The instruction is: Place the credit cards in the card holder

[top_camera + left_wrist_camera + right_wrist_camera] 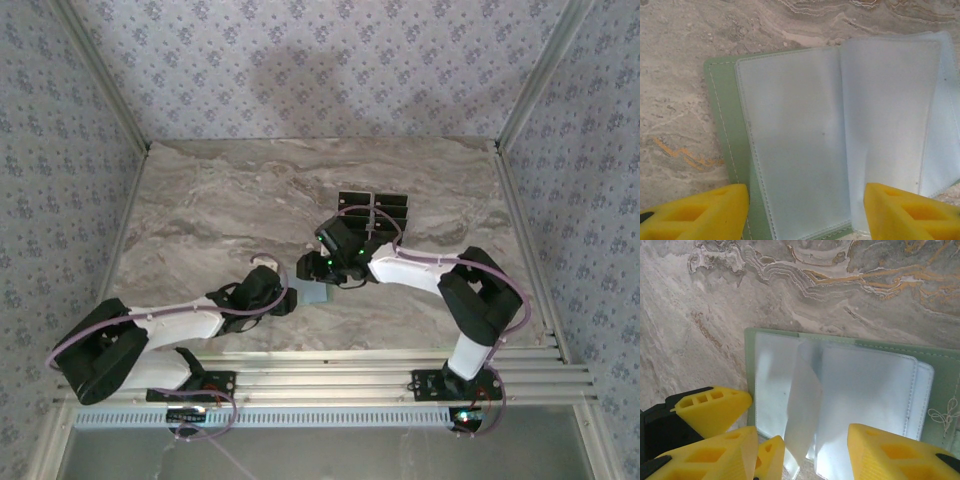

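The card holder [313, 292] lies open on the marble table, pale green outside with clear grey-blue sleeves [800, 135]. One sleeve [802, 410] stands up at the fold. My left gripper [291, 300] is open, its yellow fingertips [700, 212] spread over the holder's near edge [805, 212]. My right gripper [318, 268] is open too and hovers over the holder [805, 455], with the raised sleeve between its fingers [895, 455]. The left gripper's fingertips [710, 407] show at the holder's corner. Several black credit cards [375, 212] lie side by side behind the right gripper.
An aluminium rail frame [400, 360] runs along the near table edge, and metal posts [520, 110] stand at the back corners. Patterned walls enclose the table. Bare marble [220, 200] stretches to the left and back.
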Tool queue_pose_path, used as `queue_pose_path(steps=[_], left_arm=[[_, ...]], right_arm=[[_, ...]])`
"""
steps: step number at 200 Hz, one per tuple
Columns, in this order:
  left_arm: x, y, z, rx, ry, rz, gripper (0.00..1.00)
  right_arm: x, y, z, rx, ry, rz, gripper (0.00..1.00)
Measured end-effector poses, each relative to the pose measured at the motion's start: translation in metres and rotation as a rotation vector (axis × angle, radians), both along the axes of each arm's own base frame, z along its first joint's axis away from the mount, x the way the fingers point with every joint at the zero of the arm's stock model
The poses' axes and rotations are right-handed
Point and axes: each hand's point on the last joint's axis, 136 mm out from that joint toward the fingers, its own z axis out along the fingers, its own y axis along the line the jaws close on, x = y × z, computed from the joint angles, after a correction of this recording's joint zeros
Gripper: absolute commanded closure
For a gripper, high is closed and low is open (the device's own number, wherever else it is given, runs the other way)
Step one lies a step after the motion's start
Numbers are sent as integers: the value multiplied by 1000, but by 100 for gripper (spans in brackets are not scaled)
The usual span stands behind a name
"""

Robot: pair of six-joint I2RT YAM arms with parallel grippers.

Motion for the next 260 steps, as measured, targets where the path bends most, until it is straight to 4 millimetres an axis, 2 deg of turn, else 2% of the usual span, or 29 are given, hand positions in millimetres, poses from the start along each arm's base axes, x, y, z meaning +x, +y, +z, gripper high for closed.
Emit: queue_pose_path(steps=[45, 75, 126, 158, 182, 210, 239, 260], left_arm=[[0, 0, 0, 0, 0, 0, 37], [-2, 0, 5, -6, -4, -4, 35], [-6, 11, 52, -89, -103, 15, 27], [-10, 29, 62, -83, -136, 57, 18], [-12, 42, 58, -45, -121, 89, 10], [-4, 55, 51, 18, -73, 138, 7], [12, 52, 54, 43, -49, 149, 6], [24, 45, 51, 63, -31, 139, 6]], right_arm=[[0, 8, -15, -19, 20, 13, 47], [1, 24, -11, -5, 15, 36, 47], [10, 64, 15, 57, -16, 76, 47], [15, 74, 20, 64, -12, 73, 46], [16, 74, 23, 53, -8, 69, 46], [19, 65, 20, 23, -6, 46, 46], [26, 47, 16, 1, -4, 7, 46], [29, 29, 6, -26, 11, -25, 47]])
